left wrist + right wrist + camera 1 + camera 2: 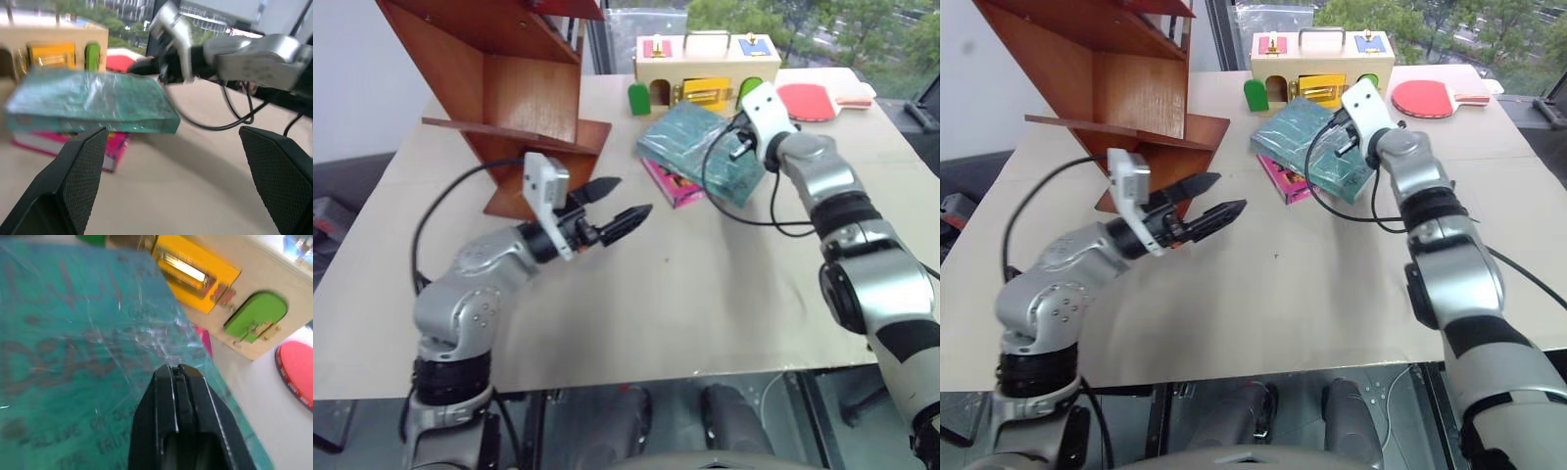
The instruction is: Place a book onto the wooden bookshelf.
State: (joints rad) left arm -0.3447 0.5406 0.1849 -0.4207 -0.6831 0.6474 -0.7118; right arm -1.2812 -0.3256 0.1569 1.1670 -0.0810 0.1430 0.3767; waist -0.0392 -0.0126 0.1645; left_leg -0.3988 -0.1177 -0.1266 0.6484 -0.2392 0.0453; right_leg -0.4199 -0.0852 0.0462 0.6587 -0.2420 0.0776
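Right fingers (178, 382) pressed together over the book (73, 357).

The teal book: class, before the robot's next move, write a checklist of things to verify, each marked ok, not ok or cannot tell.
1. Teal book lies on the pink book: ok.
2. Right end effector shut, over the teal book's cover: ok.
3. Right end effector gripping the teal book: not ok, its fingers are shut together with nothing between them.
4. Left end effector open and holding nothing: ok.
5. Wooden bookshelf stands on the table: ok.
6. Free slot for the book: cannot tell.
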